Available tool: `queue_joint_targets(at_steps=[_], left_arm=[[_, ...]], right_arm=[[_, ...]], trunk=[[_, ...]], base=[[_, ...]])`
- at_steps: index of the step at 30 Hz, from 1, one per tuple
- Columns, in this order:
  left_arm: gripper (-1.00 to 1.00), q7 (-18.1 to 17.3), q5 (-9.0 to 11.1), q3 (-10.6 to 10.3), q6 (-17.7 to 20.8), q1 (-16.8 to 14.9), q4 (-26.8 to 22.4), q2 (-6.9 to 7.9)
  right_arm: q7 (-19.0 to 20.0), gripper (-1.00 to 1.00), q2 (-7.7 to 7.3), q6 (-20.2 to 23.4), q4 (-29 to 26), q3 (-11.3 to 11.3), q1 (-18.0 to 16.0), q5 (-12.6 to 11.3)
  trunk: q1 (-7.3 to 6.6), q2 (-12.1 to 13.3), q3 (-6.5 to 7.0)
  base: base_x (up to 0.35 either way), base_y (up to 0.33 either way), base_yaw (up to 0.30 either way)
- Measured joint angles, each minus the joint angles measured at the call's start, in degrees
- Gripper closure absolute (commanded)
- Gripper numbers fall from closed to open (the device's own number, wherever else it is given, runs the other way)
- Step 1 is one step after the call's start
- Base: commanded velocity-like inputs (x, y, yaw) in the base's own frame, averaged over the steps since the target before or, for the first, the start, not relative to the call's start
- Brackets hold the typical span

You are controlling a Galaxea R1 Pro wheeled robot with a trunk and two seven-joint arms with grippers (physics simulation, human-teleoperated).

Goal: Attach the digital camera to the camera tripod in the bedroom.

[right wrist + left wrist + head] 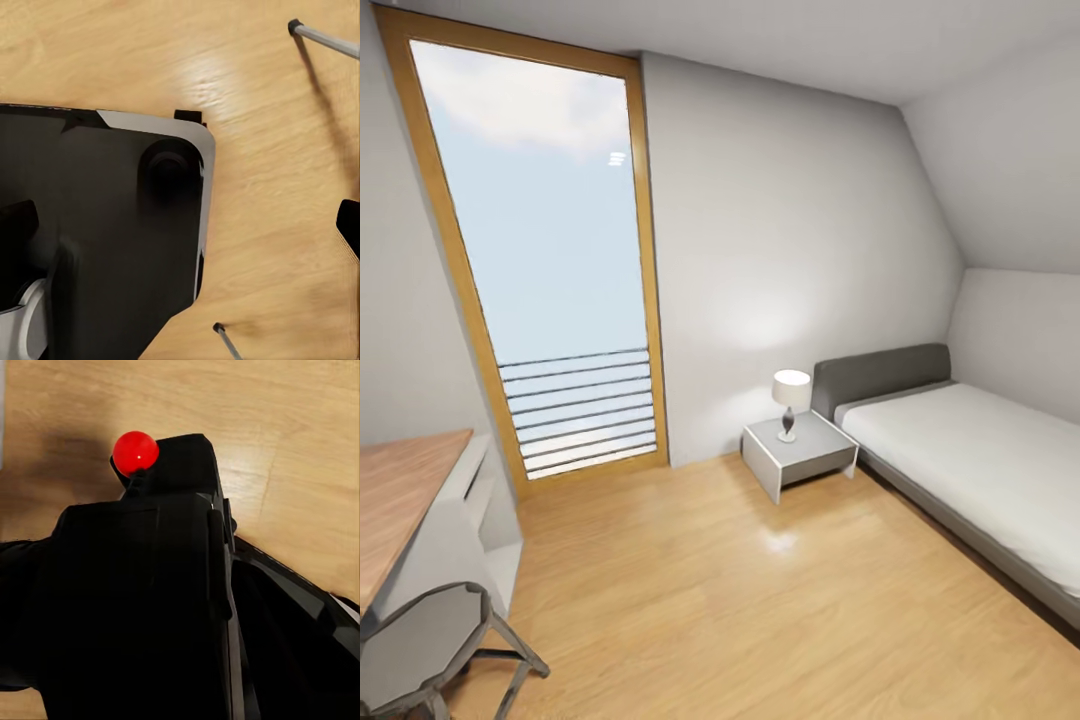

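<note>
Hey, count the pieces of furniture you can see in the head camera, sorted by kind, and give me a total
bed: 1
nightstand: 1
lamp: 1
desk: 1
chair: 1
Total: 5

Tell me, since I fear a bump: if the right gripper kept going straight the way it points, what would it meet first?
Probably the robot's own black base, which lies along its line over the light wood floor; depth is unclear. The silver tripod legs stand off to the side.

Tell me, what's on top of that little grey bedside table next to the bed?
A small lamp with a white shade and dark base stands on the grey bedside table. Its front is closed, so anything inside stays hidden.
</note>
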Motion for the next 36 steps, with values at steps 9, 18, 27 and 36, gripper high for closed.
queue_joint_targets(at_steps=[9, 18, 27, 36], left_arm=[[1.00, -0.07, -0.15, 0.00, 0.07, 0.00, 0.01, -0.03], [1.00, -0.10, -0.38, -0.07, 0.44, -0.01, 0.03, -0.04], [1.00, -0.12, -0.40, -0.17, 0.78, -0.01, 0.04, -0.04], [1.00, -0.12, -0.41, -0.17, 0.92, -0.01, 0.05, -0.04]], right_arm=[[0.01, -1.00, -0.04, 0.00, 0.00, 0.00, 0.00, 0.00], [0.00, -1.00, -0.14, 0.06, 0.00, 0.00, 0.00, 0.08], [-0.01, -1.00, -0.18, 0.08, -0.01, 0.16, 0.00, 0.18], [-0.01, -1.00, -0.16, 0.09, 0.00, 0.18, 0.00, 0.13]], trunk=[[-0.02, -0.01, 0.00], [-0.03, -0.01, 0.00], [-0.03, -0.01, 0.00], [-0.03, -0.01, 0.00]], base=[[0.081, 0.000, 0.188], [0.284, 0.000, 0.024], [0.321, 0.000, 0.002], [0.324, 0.000, 0.000]])
